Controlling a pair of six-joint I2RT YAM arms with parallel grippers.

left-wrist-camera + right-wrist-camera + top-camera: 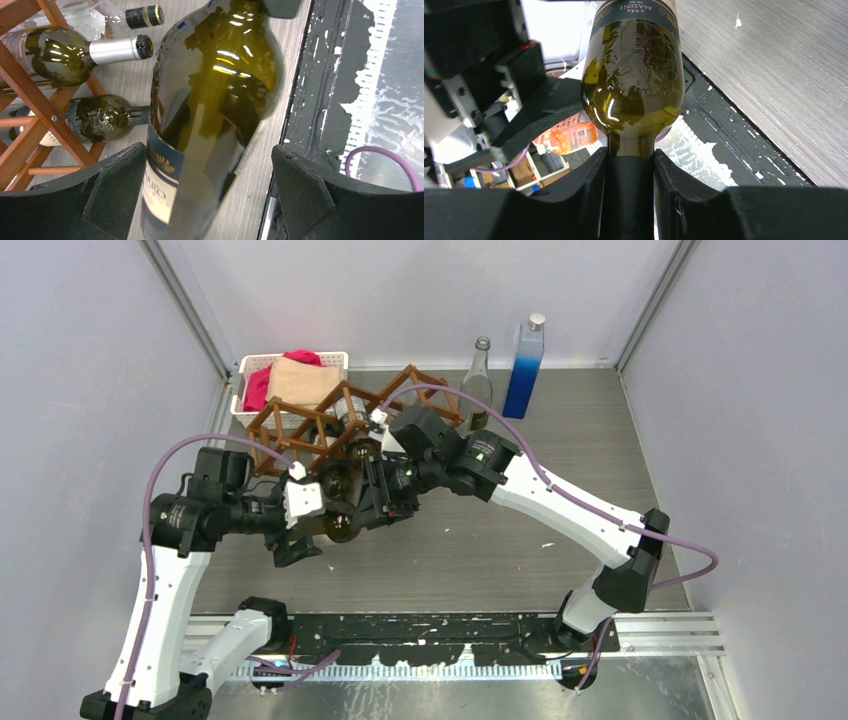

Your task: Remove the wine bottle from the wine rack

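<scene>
1. "CASA MASINI" is read on the dark label of the wine bottle; in the left wrist view only "ARO" is legible.
2. The bottle's neck is pinched between the fingers of the right gripper.
3. The left gripper is spread wide about the bottle's body; a gap is seen at the finger on the frame's right.
4. In the top view the bottle is held centre-left, just below the wine rack and out of its cells.
5. Bare grey table is seen between the bottle and the black rail near the bottom edge.
</scene>
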